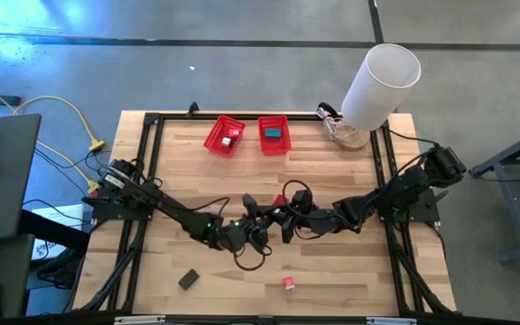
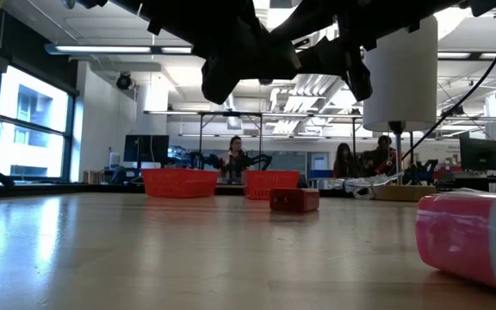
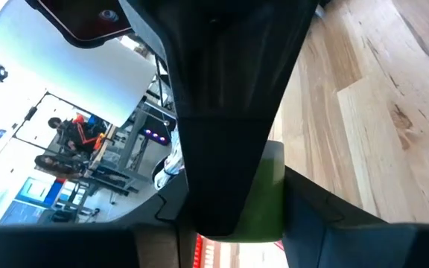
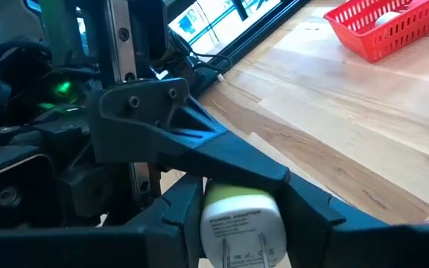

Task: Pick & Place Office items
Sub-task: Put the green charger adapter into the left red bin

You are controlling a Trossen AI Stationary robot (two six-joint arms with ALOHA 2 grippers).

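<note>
1. High view shows you both arms meeting above the middle of the wooden table (image 1: pixel 332 262); the left gripper (image 1: pixel 258 215) and the right gripper (image 1: pixel 293 209) are just beside each other, well in front of the two red baskets.
2. In the left wrist view you see the left gripper's fingers (image 3: pixel 229 149) pressed against a green piece (image 3: pixel 263 197), so this claw is narrow and holds the green piece.
3. In the right wrist view you see the right gripper (image 4: pixel 243 212) closed around a white charger plug with a yellow-green top (image 4: pixel 242 223); the printed face and two prongs point toward the camera.
4. The left red basket (image 1: pixel 223 135) stands at the far edge of the table and has a small white and red piece inside. The right red basket (image 1: pixel 274 134) is just beside it and holds a teal piece (image 1: pixel 273 133).
5. A dark grey block (image 1: pixel 188 279) lies near the front edge, well apart from the baskets, on the left arm's side.
6. A small red and pink piece (image 1: pixel 290 283) lies also near the front edge, to the right of the grey block.
7. The big white cylinder (image 1: pixel 379 84) stands at the far right corner, right of the baskets.
</note>
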